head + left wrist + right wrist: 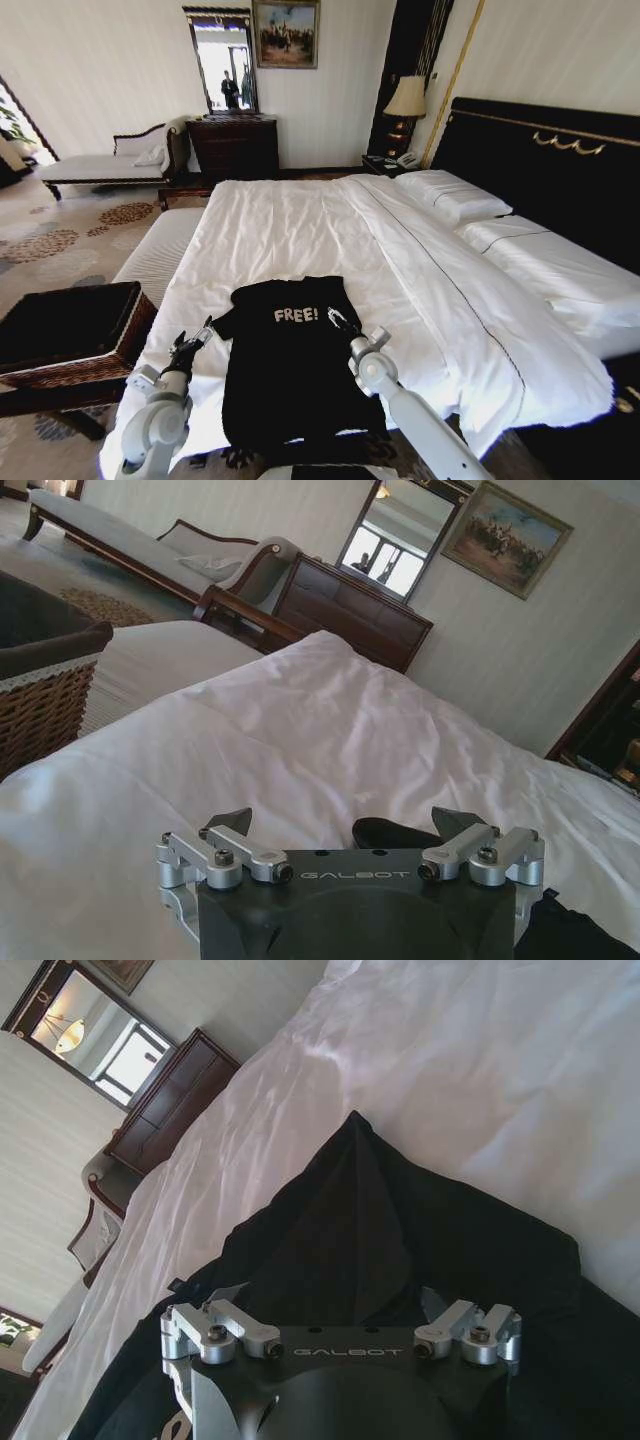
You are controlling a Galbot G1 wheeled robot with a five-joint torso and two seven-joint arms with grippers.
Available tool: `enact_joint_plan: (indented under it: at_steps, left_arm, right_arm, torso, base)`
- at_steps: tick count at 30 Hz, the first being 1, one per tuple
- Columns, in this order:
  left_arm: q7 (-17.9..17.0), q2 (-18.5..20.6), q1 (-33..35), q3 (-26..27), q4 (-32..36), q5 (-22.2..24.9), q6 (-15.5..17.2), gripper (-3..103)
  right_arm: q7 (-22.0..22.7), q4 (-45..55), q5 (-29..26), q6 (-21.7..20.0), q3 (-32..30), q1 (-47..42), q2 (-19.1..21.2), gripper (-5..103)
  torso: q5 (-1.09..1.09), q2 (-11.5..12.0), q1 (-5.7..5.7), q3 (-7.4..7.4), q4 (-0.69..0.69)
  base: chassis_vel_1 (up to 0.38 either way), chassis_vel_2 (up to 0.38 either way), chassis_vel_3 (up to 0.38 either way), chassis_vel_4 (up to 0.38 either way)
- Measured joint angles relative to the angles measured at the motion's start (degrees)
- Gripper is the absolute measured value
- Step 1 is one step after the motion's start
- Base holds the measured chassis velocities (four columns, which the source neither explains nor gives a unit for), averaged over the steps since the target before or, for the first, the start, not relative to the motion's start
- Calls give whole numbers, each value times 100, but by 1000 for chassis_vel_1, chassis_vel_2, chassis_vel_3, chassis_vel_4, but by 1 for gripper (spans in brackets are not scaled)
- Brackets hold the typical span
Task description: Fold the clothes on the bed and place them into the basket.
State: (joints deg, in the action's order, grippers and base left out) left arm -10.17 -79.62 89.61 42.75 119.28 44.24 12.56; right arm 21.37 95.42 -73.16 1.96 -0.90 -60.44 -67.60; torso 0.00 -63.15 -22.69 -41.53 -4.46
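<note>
A black T-shirt (295, 370) with white "FREE!" lettering lies flat near the foot of the bed (300, 230), its hem hanging over the edge. My left gripper (197, 338) is open at the shirt's left sleeve; in the left wrist view the gripper (345, 825) has the sleeve tip (393, 832) between its spread fingers. At the shirt's right shoulder my right gripper (343, 322) is also open. The right wrist view shows this gripper (335, 1305) low over the T-shirt (400, 1230), where the cloth rises in a pointed ridge. The dark wicker basket (75, 335) stands on the bench left of the bed.
A cream striped bench (160, 250) runs along the bed's left side, under the basket (40, 695). Pillows (455, 195) and the black headboard (540, 150) are at the right. A chaise longue (100, 165) and dark dresser (235, 145) stand by the far wall.
</note>
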Motion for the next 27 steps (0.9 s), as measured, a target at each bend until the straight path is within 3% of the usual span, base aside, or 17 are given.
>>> enact_joint_plan:
  at_steps: [6, 13, 15, 16, 18, 21, 23, 27]
  left_arm:
    - [-12, 18, 6, 1, 22, 11, -2, 100]
    - [-14, 57, 11, 17, 39, 47, -9, 100]
    - [-14, 58, 12, 18, 39, 53, -11, 100]
    - [-14, 63, 10, 13, 39, 54, -15, 100]
    - [-14, 66, 6, 6, 41, 53, -16, 100]
    - [-14, 71, 3, 1, 42, 54, -15, 100]
    - [-14, 81, 2, -5, 41, 52, -16, 100]
    - [-15, 89, 5, -10, 28, 47, -17, 100]
  right_arm:
    - [18, -36, 56, 14, 43, 26, -36, 76]
    - [48, -228, 236, 61, 80, 128, -35, 43]
    - [49, -273, 272, 72, 87, 148, -36, 43]
    - [50, -430, 383, 115, 98, 222, -47, 27]
    - [52, -514, 460, 158, 106, 274, -43, 16]
    - [58, -546, 531, 195, 108, 323, -21, 11]
    - [62, -601, 746, 223, 108, 441, 71, 2]
    - [62, -695, 985, 230, 100, 591, 207, 1]
  torso:
    - [0, 0, 0, 0, 0]
    - [1, 0, 0, 0, 0]
    - [1, 0, 0, 0, 0]
    - [1, 0, 0, 0, 0]
    - [1, 0, 0, 0, 0]
    - [1, 0, -1, 0, 0]
    - [1, 0, 0, 0, 0]
    - [1, 0, 0, 0, 1]
  base:
    - [0, 0, 0, 0]
    - [0, 0, 0, 0]
    - [0, 0, 0, 0]
    - [0, 0, 0, 0]
    - [0, 0, 0, 0]
    - [0, 0, 0, 0]
    - [0, 0, 0, 0]
    - [0, 0, 0, 0]
